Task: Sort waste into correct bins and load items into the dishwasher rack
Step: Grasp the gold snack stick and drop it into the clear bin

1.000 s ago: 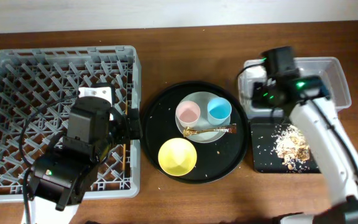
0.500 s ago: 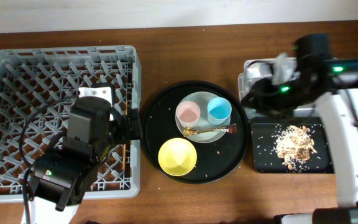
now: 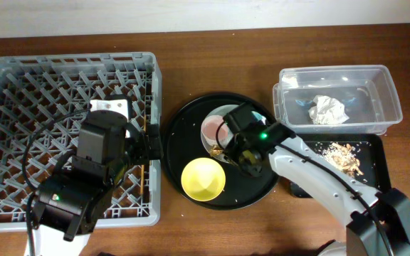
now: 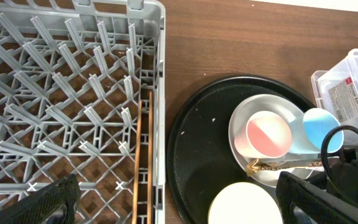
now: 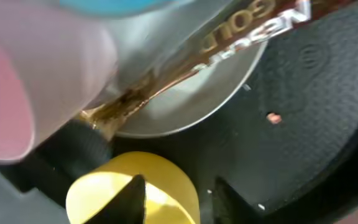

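My right gripper [image 3: 235,155] is open over the round black tray. In the right wrist view [image 5: 179,202] one finger overlaps the yellow bowl [image 5: 135,186] and the other is outside its rim. The bowl [image 3: 203,178] sits at the tray's front. The pink cup [image 3: 214,129], the blue cup [image 4: 319,127] and a gold-brown strip lettered GOLD [image 5: 185,71] rest on the pale plate [image 4: 244,115]. My left gripper [image 4: 173,205] is open and empty over the grey rack's [image 3: 20,71] right edge. The chopsticks [image 4: 143,155] lie in the rack. The tissue [image 3: 328,109] lies in the clear tub [image 3: 386,85].
The shallow black tray [image 3: 301,181] in front of the tub holds beige food scraps [image 3: 344,156]. The round black tray [image 3: 180,135] has crumbs scattered on it. My right arm lies across the tray's right side.
My right arm has swung from over the clear tub down to the round tray and the yellow bowl. The tissue now lies uncovered in the tub. The left arm has not moved.
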